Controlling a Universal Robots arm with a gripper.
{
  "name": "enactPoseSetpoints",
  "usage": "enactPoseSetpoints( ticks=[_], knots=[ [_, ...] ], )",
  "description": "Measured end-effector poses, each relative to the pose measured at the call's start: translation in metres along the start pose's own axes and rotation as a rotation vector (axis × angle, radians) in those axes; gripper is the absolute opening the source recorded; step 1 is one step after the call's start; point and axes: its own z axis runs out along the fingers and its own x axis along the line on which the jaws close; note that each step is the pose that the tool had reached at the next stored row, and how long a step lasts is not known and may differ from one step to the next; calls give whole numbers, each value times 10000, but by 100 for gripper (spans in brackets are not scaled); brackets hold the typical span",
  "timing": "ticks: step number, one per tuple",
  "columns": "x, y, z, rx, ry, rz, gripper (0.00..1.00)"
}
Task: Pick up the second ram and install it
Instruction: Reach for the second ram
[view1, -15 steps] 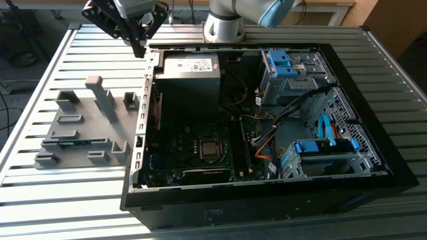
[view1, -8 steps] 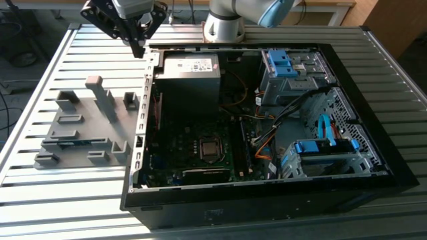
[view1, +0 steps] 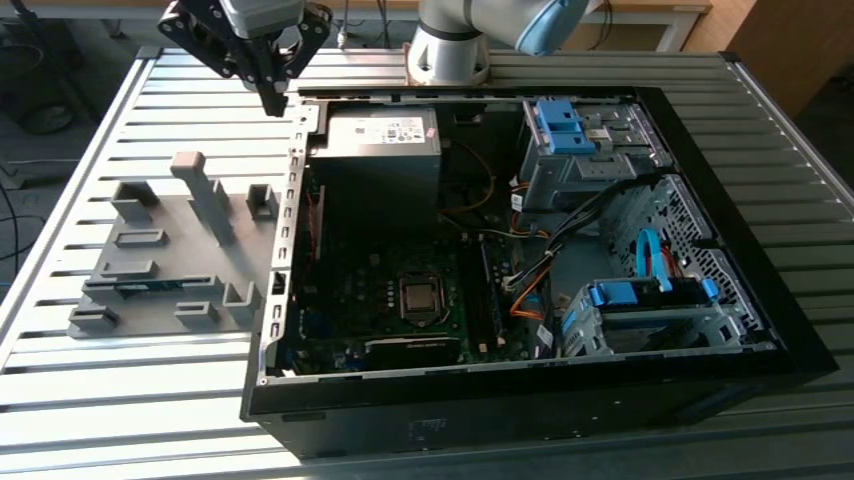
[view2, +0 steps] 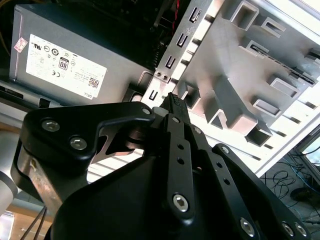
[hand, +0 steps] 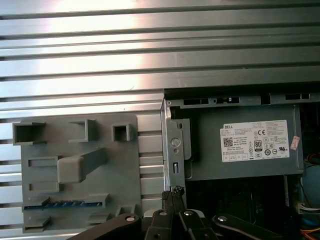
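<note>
Blue second ram, thin and flat, seated edge-up in a long slot of the grey plastic fixture, near the surface edge at the exterior view's left. Black claw well apart from it, fingers pressed together, nothing between them. Tip over the rear wall of the open black case, just beside the grey sheet-metal power supply, toward the surface edge carrying the arm base. Ribbed, glossy metal slats across the surface.
</note>
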Motion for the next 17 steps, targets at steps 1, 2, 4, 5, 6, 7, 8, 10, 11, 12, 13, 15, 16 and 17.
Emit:
enactPoseSetpoints(
  ticks=[1, 2, 4, 5, 6, 7, 8, 10, 11, 12, 13, 15, 16, 17],
  knots=[
    [3, 0, 0, 0, 0, 0, 11],
    [6, 0, 1, 0, 1, 0, 11],
    [12, -1, 2, -1, 1, 0, 11],
    [16, -1, 2, 0, 2, 0, 11],
    [21, -2, 2, 0, 1, 0, 11],
    [25, -2, 2, 1, 2, 0, 11],
    [29, -2, 2, 0, 2, 0, 11],
    [37, -3, 3, 0, 2, 0, 11],
    [41, -3, 3, 0, 2, 0, 11],
    [45, -3, 3, 0, 3, 0, 11],
    [49, -4, 4, 0, 2, 0, 11],
    [57, -4, 4, 0, 3, 0, 11],
    [61, -5, 5, 0, 3, 0, 11],
    [64, -5, 5, 0, 4, 0, 11]
  ],
)
